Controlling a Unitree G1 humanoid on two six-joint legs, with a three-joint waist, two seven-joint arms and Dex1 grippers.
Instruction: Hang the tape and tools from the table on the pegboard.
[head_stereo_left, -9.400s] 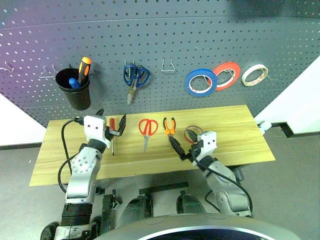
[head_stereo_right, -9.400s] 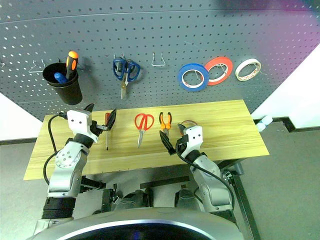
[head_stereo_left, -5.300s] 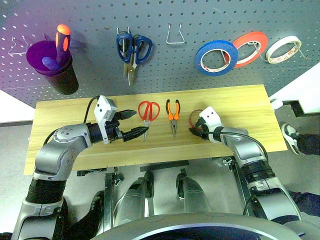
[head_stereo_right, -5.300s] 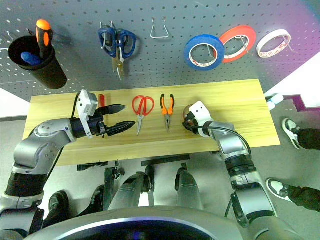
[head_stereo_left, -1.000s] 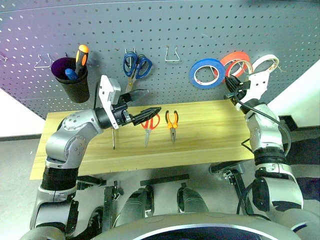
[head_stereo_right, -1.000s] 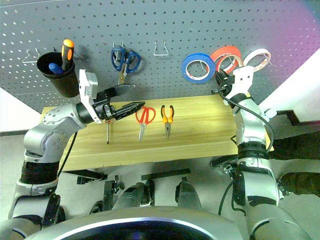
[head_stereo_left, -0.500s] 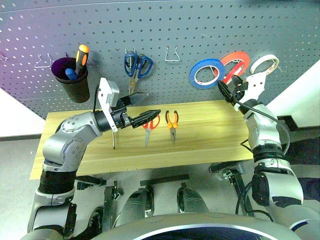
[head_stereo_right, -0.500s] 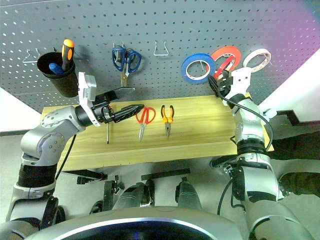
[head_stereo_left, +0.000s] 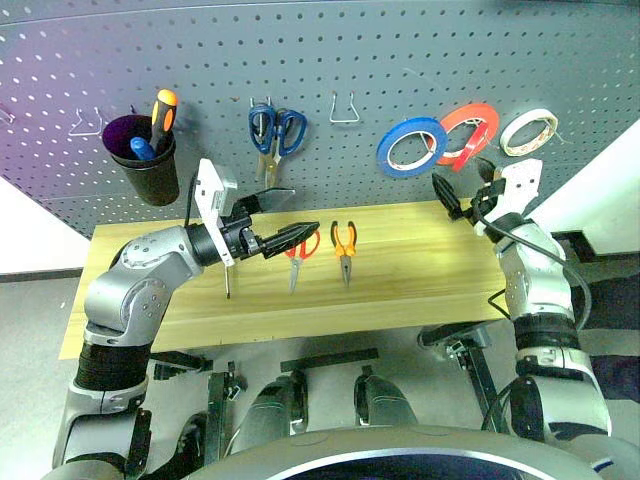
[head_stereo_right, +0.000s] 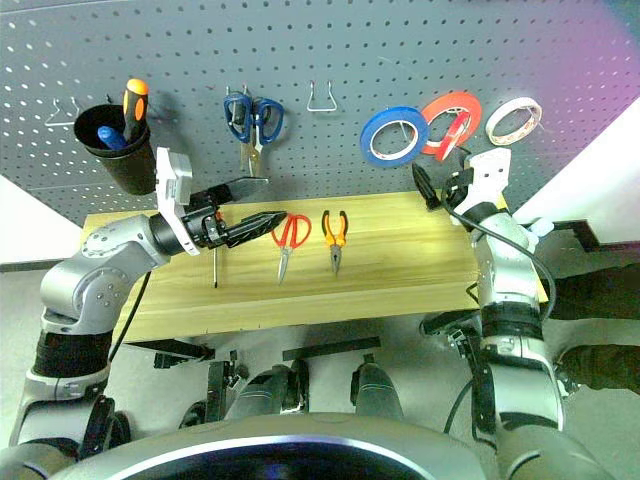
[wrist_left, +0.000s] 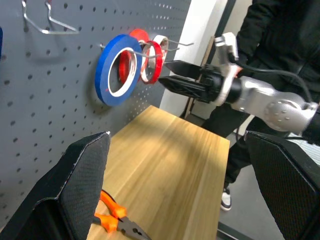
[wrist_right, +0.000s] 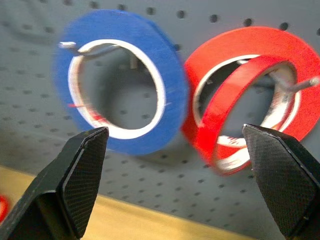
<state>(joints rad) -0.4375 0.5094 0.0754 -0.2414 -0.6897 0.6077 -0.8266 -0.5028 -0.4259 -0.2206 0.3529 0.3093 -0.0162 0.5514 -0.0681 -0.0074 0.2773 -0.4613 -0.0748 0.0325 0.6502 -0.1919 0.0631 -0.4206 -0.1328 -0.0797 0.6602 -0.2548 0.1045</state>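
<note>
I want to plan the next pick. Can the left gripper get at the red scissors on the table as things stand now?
Probably yes. The left gripper is open and hovers well above the red scissors. They lie flat on the table, apart from the pliers and the small screwdriver, with nothing on them.

Even overhead light falls on the pegboard (head_stereo_left: 400, 60), with a violet cast toward its upper corners and at the cup (head_stereo_left: 145, 160). The board's lines bow at the frame edges. In the right wrist view the blue roll (wrist_right: 125, 95) is softly blurred, and the fingers (wrist_right: 82, 175) in front are in focus.
</note>
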